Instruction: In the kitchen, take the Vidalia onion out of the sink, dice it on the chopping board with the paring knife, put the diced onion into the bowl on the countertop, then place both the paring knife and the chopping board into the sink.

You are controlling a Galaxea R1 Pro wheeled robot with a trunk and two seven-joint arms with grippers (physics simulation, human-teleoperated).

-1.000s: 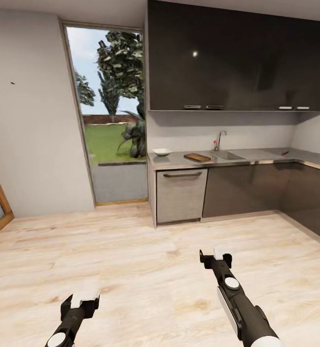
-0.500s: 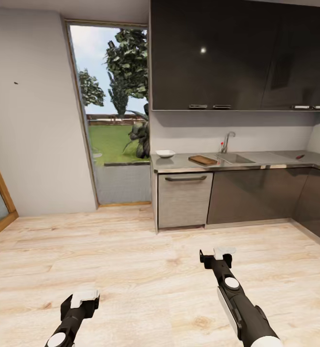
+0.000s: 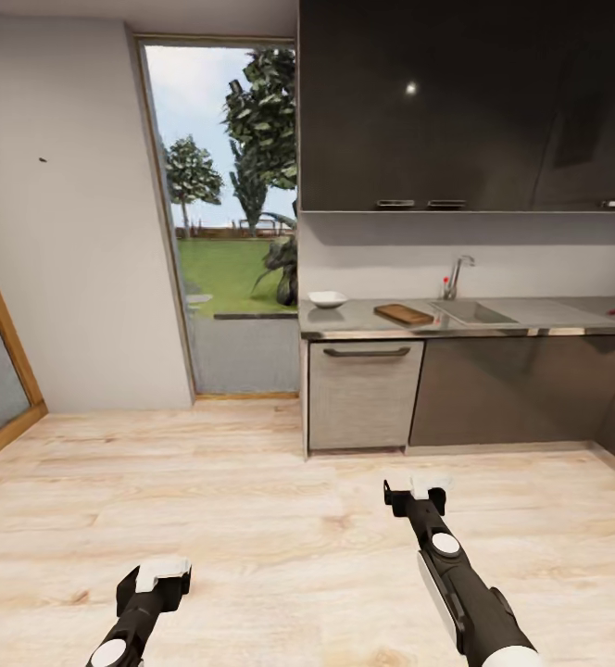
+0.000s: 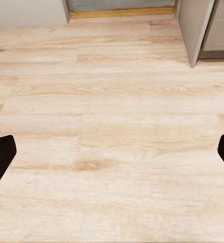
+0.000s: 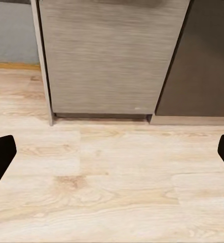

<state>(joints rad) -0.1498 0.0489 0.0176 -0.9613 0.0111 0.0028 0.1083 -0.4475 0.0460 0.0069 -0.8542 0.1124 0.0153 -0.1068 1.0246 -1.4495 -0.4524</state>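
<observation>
While both tools hang spread and empty over the floor, left tool (image 3: 162, 572) and right tool (image 3: 427, 485) stay low. Chopping board (image 3: 403, 314) lies far off on the countertop (image 3: 363, 320), well apart from both, between bowl (image 3: 327, 299) and sink (image 3: 472, 312).

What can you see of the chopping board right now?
The chopping board is a dark brown, wood-looking slab lying flat on the grey steel countertop, angled a little to its edge. The white bowl stands apart on one side, the sink just past the other. Nothing seems to rest on it. It is too far off to show its handle hole.
</observation>
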